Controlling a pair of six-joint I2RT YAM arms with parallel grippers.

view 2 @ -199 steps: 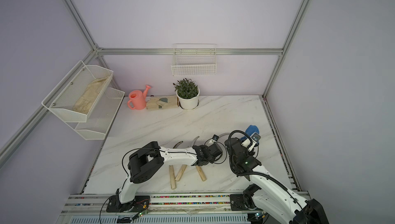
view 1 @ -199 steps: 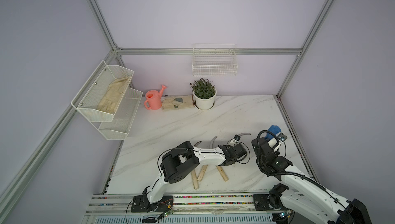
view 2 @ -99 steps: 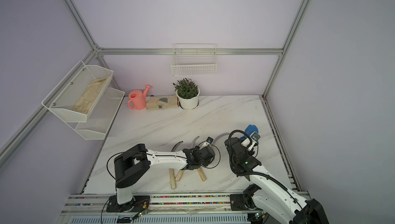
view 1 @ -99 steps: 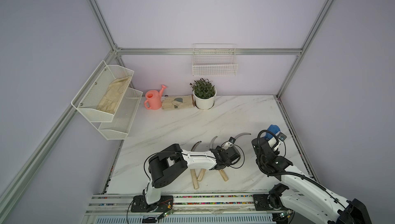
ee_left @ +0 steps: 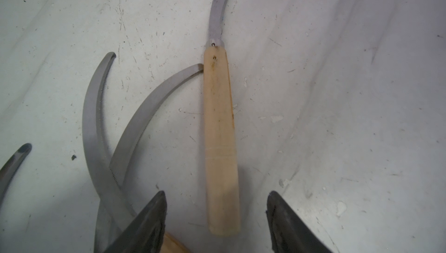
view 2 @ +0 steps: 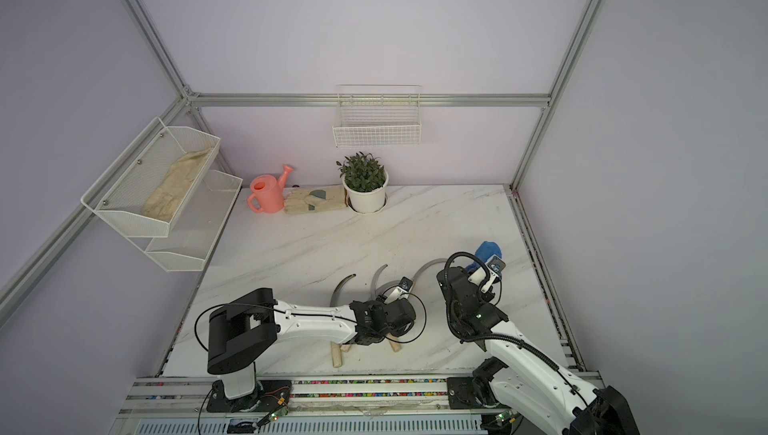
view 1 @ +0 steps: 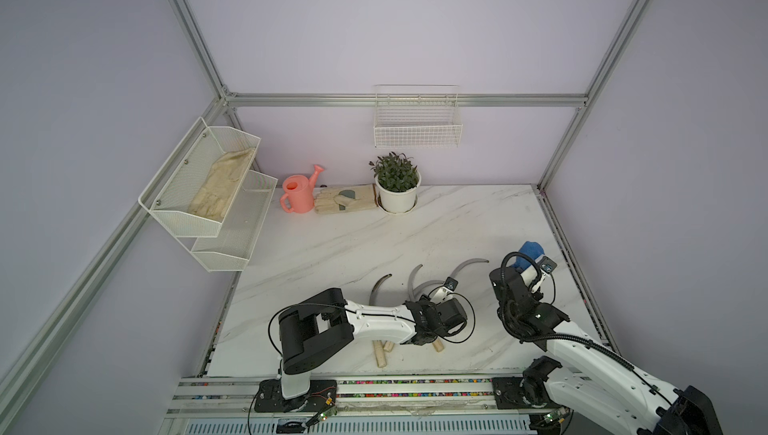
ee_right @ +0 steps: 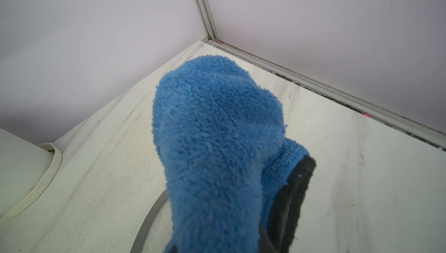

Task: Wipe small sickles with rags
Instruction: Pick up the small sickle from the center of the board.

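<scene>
Two sickles point(view 1: 380, 287) are lying crossed on the table point(view 1: 332, 246) beside my left arm, a third apart to their left. The fourth sickle point(ee_left: 218, 131) is lying dead ahead of my left claw point(ee_left: 216, 193), which is standing half open and empty, jaws flanking the butt of the pale handle point(ee_left: 220, 167), touching neither side. Its long axis is running straight away from me, blade farthest. Left arm is nearer. My right claw point(view 1: 523, 266) is pinching the blue rag point(ee_right: 217, 131) clear of the table, jaws probably shut under the fluff.

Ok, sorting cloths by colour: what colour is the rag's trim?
Black trim on the blue rag; clearest in the right wrist view.
</scene>
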